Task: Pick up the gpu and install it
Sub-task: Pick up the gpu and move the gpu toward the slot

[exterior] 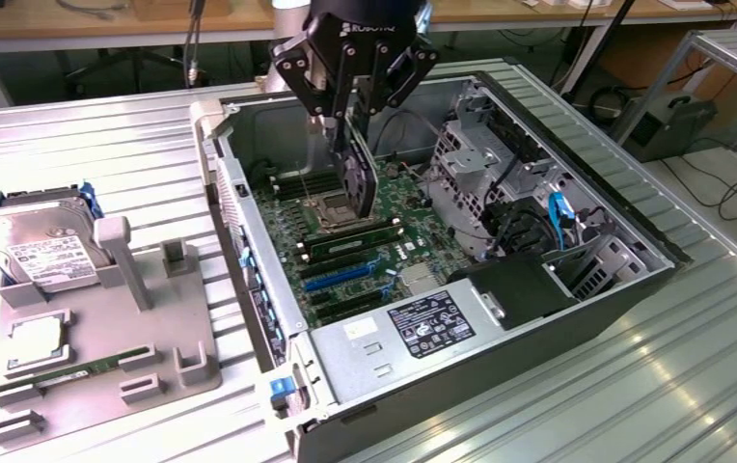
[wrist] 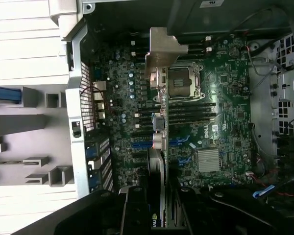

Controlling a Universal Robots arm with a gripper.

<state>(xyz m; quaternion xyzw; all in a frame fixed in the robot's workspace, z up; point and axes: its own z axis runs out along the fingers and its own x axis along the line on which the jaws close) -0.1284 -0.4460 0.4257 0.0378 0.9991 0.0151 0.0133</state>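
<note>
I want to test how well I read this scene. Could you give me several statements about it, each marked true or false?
1. The end effector holds the graphics card on edge above the motherboard. True.
2. The graphics card is already pushed into a slot. False: it hangs in the grip, apart from the blue slots.
3. The hard drive stands in the grey holder at the exterior view's left. True.
4. The computer case is closed. False: its side is open and the motherboard is in plain sight.
</note>
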